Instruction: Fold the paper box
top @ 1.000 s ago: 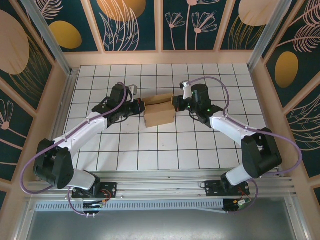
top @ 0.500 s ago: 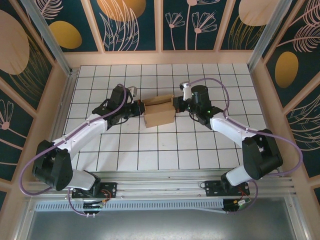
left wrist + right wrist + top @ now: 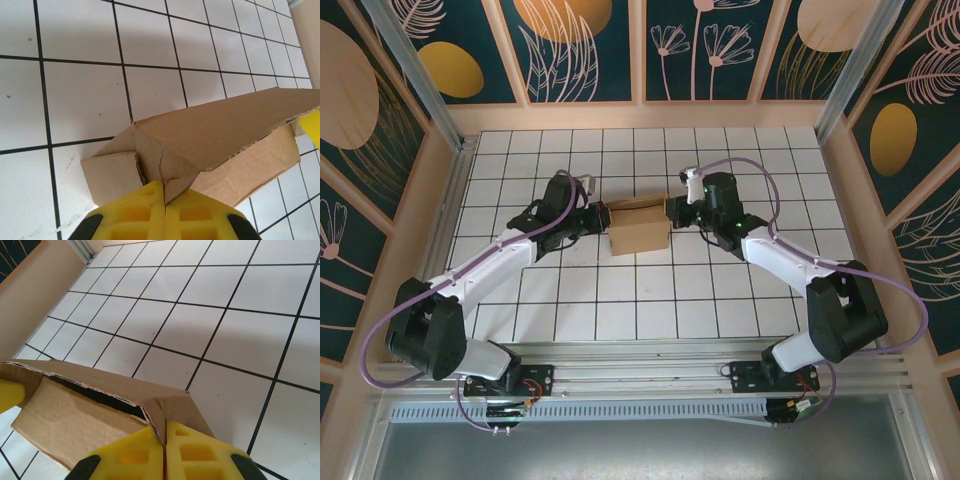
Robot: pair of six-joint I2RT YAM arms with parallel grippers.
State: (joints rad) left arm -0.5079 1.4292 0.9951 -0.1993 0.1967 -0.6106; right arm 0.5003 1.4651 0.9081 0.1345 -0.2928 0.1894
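**Two grippers at the box's ends**

The tan box [image 3: 638,226] lies on the white tiled table [image 3: 620,300], with a flap standing up along its far edge. The left gripper [image 3: 601,214] touches the box's left end near the far corner. The right gripper [image 3: 671,210] touches its right end, also near the far corner. From here the jaws are too small to read. Both arms reach in from bases well nearer than the box, one on each side. Purple cables [image 3: 390,320] loop along them. Patterned panels [image 3: 585,45] stand beyond the box.
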